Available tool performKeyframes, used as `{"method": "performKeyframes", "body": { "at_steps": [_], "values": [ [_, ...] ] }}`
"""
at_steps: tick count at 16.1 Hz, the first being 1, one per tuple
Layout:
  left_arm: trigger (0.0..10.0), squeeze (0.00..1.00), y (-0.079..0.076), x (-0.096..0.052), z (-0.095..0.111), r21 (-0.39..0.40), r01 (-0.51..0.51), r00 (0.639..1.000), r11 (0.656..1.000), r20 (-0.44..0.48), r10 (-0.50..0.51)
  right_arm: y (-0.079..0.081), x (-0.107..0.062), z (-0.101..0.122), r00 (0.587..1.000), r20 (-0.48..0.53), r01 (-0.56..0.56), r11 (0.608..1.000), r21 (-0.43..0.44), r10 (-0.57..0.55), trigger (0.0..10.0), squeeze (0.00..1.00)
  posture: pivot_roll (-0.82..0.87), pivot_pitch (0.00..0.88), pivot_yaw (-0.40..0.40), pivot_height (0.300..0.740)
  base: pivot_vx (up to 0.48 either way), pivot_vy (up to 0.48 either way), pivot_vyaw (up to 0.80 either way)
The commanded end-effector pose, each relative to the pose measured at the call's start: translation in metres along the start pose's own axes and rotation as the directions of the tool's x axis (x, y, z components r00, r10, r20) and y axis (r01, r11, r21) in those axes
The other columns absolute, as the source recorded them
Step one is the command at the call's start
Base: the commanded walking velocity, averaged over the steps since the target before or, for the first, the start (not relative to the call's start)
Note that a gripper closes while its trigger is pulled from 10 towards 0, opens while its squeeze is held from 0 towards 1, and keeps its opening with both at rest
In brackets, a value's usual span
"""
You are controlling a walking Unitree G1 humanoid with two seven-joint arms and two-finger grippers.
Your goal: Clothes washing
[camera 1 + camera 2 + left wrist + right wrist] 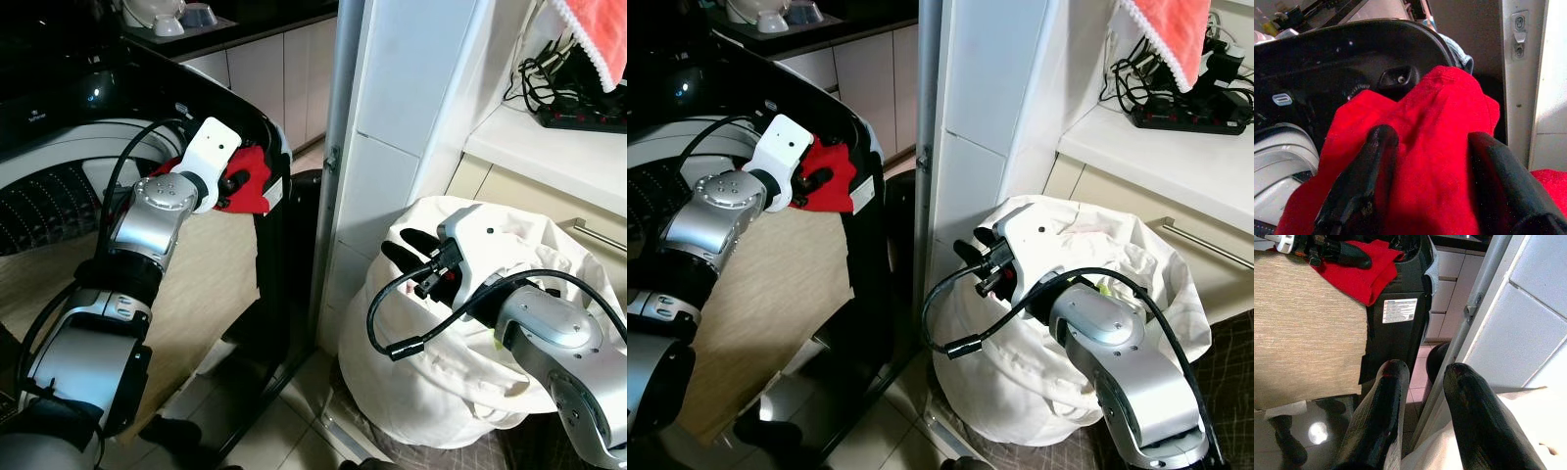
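Here the left gripper (233, 182) pinches soft, crumpled red cloth (251, 183).

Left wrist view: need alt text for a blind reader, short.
The left end effector has its two black fingers closed on a bright red cloth, held up at the black rim of the washing machine. A white door frame stands beside it.

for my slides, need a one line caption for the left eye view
Left gripper carries a red garment toward the washing machine while the right gripper hovers open over the white laundry bag.
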State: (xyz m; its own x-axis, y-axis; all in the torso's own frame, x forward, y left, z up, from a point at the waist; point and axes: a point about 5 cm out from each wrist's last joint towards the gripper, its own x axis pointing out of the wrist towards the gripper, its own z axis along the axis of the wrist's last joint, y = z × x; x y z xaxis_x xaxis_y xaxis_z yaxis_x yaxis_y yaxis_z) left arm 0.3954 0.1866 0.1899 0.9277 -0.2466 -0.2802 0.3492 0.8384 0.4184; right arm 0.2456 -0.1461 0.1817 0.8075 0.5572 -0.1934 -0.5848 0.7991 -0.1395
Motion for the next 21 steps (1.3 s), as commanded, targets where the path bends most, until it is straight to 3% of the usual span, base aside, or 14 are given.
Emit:
{"method": "performKeyframes", "body": {
  "at_steps": [1,7,10,11,12,13,14,15,16,17,21],
  "values": [
    [0.0,0.0,0.017,-0.004,0.008,-0.002,-0.05,0.999,0.999,0.018,0.05,-0.004,-0.001,0.007,1.0,0.014,0.004,1.0,-0.019,-0.004,10.0,0.0,-0.12,0.022,-0.025,0.74,0.0,0.0,0.0],
    [0.0,0.0,0.029,-0.007,0.009,-0.021,-0.08,0.997,0.997,0.011,0.08,-0.004,-0.002,0.007,1.0,0.013,0.005,1.0,-0.018,-0.005,10.0,0.0,-0.13,0.02,-0.024,0.74,0.0,0.0,0.0],
    [0.0,0.0,0.048,-0.011,0.011,0.0,-0.193,0.981,0.981,-0.005,0.193,-0.005,-0.001,0.008,1.0,0.02,0.009,1.0,-0.023,-0.009,10.0,0.0,-0.13,0.02,-0.025,0.74,0.0,0.0,0.0],
    [0.0,0.0,0.069,-0.018,0.015,0.08,-0.331,0.943,0.94,-0.009,0.333,-0.006,-0.001,0.009,1.0,0.024,0.019,0.999,-0.026,-0.019,10.0,0.0,-0.12,0.018,-0.024,0.74,0.0,0.0,0.0],
    [0.0,0.0,0.078,-0.022,0.017,0.128,-0.386,0.921,0.913,-0.006,0.39,-0.007,0.0,0.01,0.999,0.026,0.024,0.999,-0.028,-0.024,10.0,0.0,-0.12,0.018,-0.024,0.74,0.0,0.0,0.0],
    [0.0,0.0,0.089,-0.027,0.02,0.236,-0.455,0.884,0.859,0.005,0.467,-0.007,0.0,0.01,0.999,0.026,0.028,0.999,-0.028,-0.028,10.0,0.0,-0.12,0.018,-0.023,0.74,0.0,0.0,0.0],
    [10.0,0.0,0.102,-0.035,0.018,0.362,-0.502,0.839,0.785,-0.017,0.544,-0.007,0.0,0.009,0.999,0.026,0.031,0.999,-0.027,-0.03,10.0,0.0,-0.12,0.017,-0.022,0.74,0.0,0.0,0.0],
    [10.0,0.0,0.103,-0.035,0.007,0.359,-0.472,0.838,0.805,-0.103,0.537,-0.005,0.001,0.008,0.999,0.022,0.025,0.999,-0.024,-0.025,10.0,0.0,-0.12,0.018,-0.021,0.74,0.0,0.0,0.0],
    [10.0,0.27,0.1,-0.033,0.003,0.291,-0.445,0.857,0.847,-0.139,0.497,-0.005,0.001,0.008,1.0,0.019,0.023,0.999,-0.024,-0.022,10.0,0.0,-0.12,0.018,-0.021,0.74,0.0,0.0,0.0],
    [10.0,1.0,0.092,-0.029,-0.006,0.163,-0.389,0.887,0.907,-0.202,0.416,-0.005,0.001,0.008,1.0,0.016,0.022,0.999,-0.024,-0.022,10.0,0.0,-0.12,0.018,-0.018,0.74,0.0,0.0,0.0],
    [10.0,1.0,0.094,-0.029,-0.004,0.117,-0.4,0.884,0.909,-0.212,0.416,-0.007,0.001,0.007,0.999,0.013,0.031,0.999,-0.021,-0.031,10.0,0.0,-0.12,0.013,-0.017,0.74,0.0,0.0,0.0]
  ]
}}
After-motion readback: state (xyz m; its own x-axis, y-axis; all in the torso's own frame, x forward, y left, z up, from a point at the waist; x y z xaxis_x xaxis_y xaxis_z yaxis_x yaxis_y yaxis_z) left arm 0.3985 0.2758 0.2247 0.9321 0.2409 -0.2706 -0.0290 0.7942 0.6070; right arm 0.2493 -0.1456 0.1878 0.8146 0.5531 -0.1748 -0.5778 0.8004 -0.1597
